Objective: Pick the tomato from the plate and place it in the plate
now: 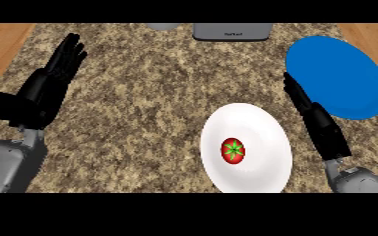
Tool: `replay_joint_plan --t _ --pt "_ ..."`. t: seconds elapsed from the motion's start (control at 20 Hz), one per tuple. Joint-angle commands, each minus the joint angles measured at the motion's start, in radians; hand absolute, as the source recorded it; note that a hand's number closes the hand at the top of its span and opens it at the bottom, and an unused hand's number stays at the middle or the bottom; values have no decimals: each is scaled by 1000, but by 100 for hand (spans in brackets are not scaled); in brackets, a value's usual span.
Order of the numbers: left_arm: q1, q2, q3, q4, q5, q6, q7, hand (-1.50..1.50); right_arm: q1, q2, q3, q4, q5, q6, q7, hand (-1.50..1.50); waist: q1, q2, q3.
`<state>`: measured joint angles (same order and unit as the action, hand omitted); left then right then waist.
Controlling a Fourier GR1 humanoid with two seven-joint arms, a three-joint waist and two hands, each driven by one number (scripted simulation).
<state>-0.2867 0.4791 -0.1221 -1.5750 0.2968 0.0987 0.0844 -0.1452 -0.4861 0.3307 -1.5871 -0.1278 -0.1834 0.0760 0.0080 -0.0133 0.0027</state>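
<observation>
Head view of a speckled granite counter [148,90] bordered by wood at the upper corners. A red tomato [233,151] with a green star-shaped calyx lies slightly left of and below the centre of a white plate [255,125] at the lower middle of the counter. A blue plate [332,70] lies to the upper right, apart from the white plate, its right side cut by the view's edge. The right hand [317,122] extends up from the lower right between the two plates, fingers straight and held together, their tips overlapping the blue plate's left edge; it holds nothing and does not touch the tomato. The left hand [48,85] rests at the left edge of the view, fingers straight and slightly spread, pointing toward the far side of the counter, also holding nothing. At the far edge stand a grey box-like appliance [231,31] and, to its left, part of a grey rounded object [162,26], both cut off by the top of the view.
</observation>
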Motion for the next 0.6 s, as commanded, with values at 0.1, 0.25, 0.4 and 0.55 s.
replay_joint_plan --t 0.1,0.25,0.4,0.55 --pt "145 -71 -29 104 -15 59 44 0 -10 14 -142 -108 45 -198 36 150 -29 7 -5" --pt "256 -114 -26 197 20 102 116 0 -10 8 -296 -170 49 -340 12 150 -67 1 -7" --pt "285 -152 -54 165 42 88 112 0 140 -78 -341 -33 259 -522 96 150 -105 -3 -8" --pt "300 -193 -66 183 29 110 72 0 238 73 -317 -196 309 -702 42 -150 -90 -4 -6"
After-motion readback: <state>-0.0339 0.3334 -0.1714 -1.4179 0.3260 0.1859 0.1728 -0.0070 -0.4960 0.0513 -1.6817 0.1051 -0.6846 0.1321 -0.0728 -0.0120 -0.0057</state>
